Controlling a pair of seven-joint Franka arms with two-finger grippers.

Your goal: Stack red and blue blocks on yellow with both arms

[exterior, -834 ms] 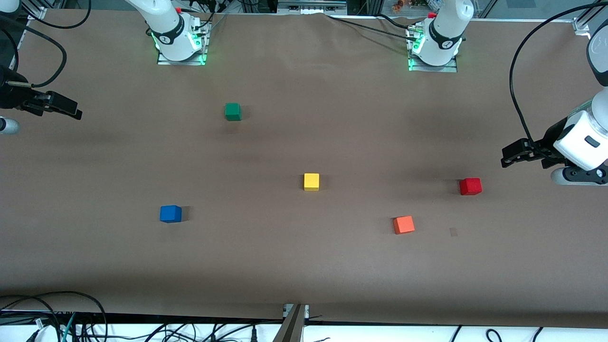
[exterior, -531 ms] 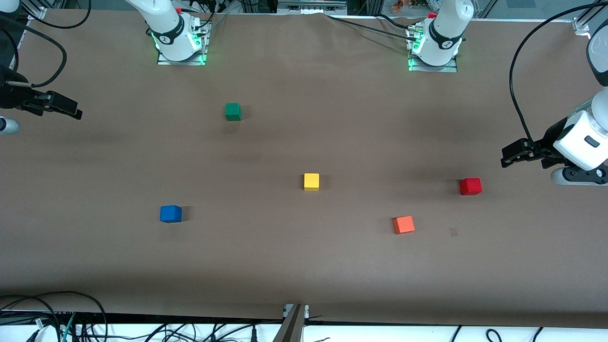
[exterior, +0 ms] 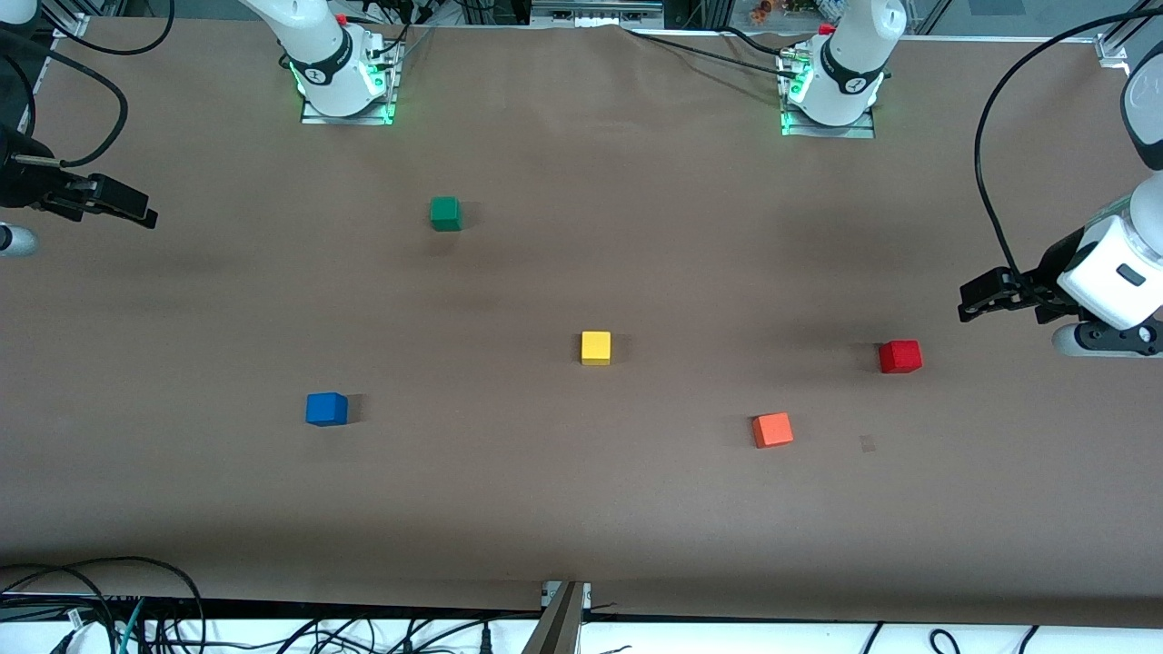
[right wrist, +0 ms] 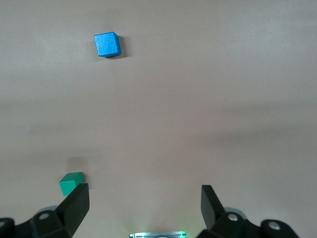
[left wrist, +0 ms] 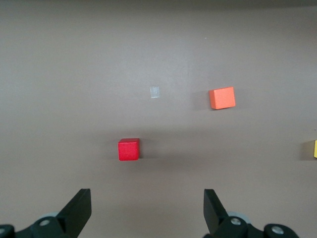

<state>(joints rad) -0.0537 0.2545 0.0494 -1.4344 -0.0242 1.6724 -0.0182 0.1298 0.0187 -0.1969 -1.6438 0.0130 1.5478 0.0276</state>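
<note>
Brown table [exterior: 581, 509] fills the front view, both arm bases along its top edge. Left arm hangs at the right edge of the frame, left gripper [exterior: 977, 300] up over bare table toward that arm's end, just above the red block in the frame; in the left wrist view its jaws are spread wide w/ nothing between them [left wrist: 147, 210]. Right gripper [exterior: 127, 207] sits at the left edge, upper part of the frame, over bare table; its wrist view shows jaws also spread, empty [right wrist: 144, 206]. Five cubes, all apart, none stacked: yellow block [exterior: 596, 348] approx. center; red block [exterior: 899, 356] at right; blue block [exterior: 326, 409] lower left; orange cube [exterior: 772, 430] lower right; green cube [exterior: 445, 213] upper left of center.
</note>
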